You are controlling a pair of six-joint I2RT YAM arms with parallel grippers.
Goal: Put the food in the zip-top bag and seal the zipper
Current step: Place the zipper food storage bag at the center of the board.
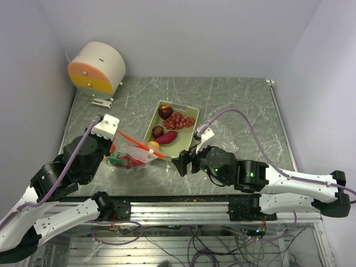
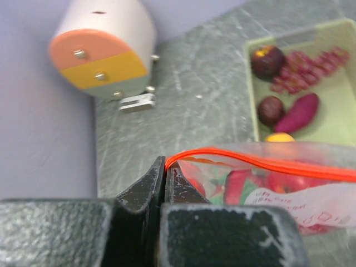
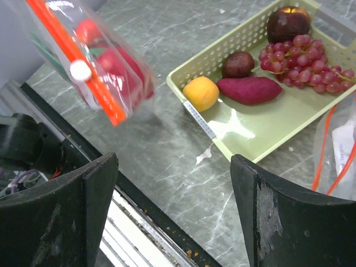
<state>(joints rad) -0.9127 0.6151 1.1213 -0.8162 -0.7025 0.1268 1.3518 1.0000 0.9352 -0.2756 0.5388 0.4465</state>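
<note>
The clear zip-top bag (image 1: 132, 157) with an orange zipper hangs left of the pale green tray (image 1: 192, 108). It holds red and green food (image 2: 239, 186). My left gripper (image 2: 166, 167) is shut on the zipper's left end. The bag also shows in the right wrist view (image 3: 94, 67), with a white slider (image 3: 81, 70). In the tray lie an orange (image 3: 201, 93), a purple sweet potato (image 3: 248, 90), a dark round fruit (image 3: 238, 64), grapes (image 3: 308, 61) and another dark fruit (image 3: 288, 23). My right gripper (image 3: 172, 183) is open and empty, high over the table by the tray's near right corner.
A round cream-and-orange device (image 1: 97, 68) stands at the back left. A second clear bag (image 1: 222, 136) lies right of the tray. A metal rail (image 1: 183, 208) runs along the table's near edge. Walls close in on the left, back and right.
</note>
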